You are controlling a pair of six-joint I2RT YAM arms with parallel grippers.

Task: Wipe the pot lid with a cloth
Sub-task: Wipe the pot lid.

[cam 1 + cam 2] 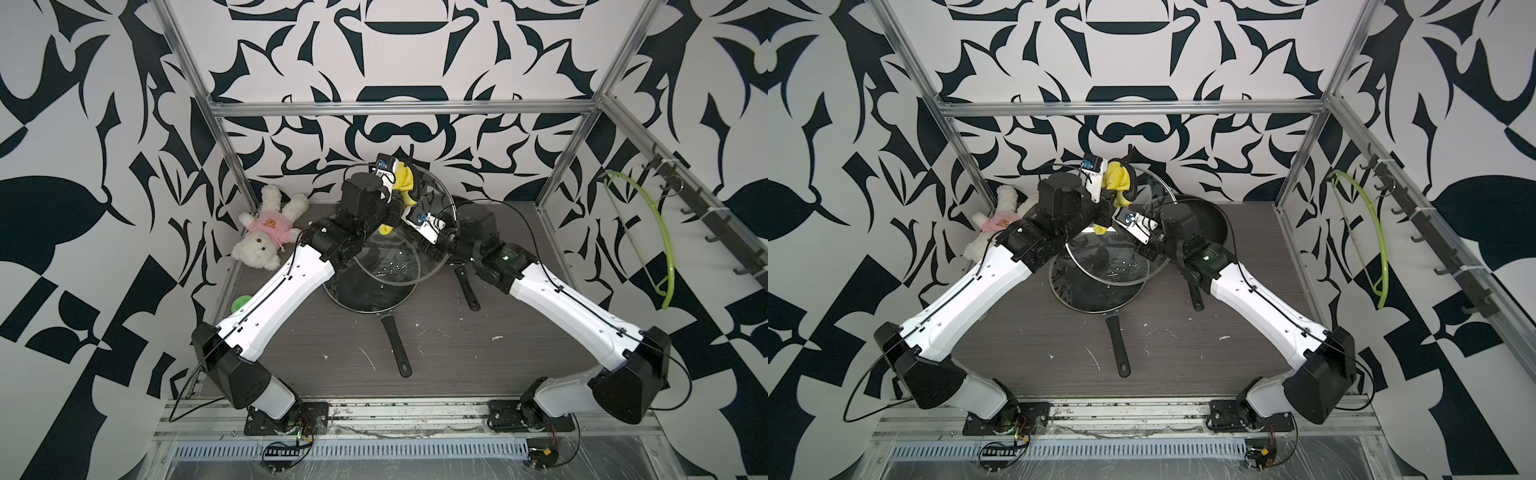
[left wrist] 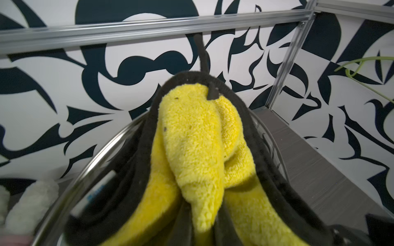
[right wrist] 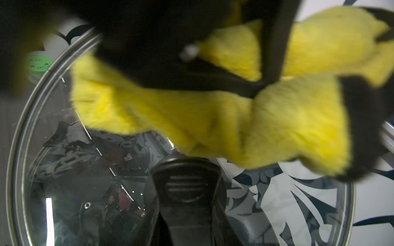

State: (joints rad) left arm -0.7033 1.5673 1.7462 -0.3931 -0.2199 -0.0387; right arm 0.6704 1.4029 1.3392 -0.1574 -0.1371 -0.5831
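The left gripper (image 1: 395,185), closed tight on the bunched yellow cloth (image 2: 191,138), held it against the glass of the raised, tilted pot lid (image 3: 85,181), its long fold lying across the lid just beside the knob (image 3: 185,183), on which the right gripper (image 1: 413,210) was clamped.

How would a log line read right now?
left gripper: shut on cloth | right gripper: shut on pot lid | cloth over pot lid

Top pair overhead, looking down; wrist cams close, sharing cloth (image 2: 191,138)
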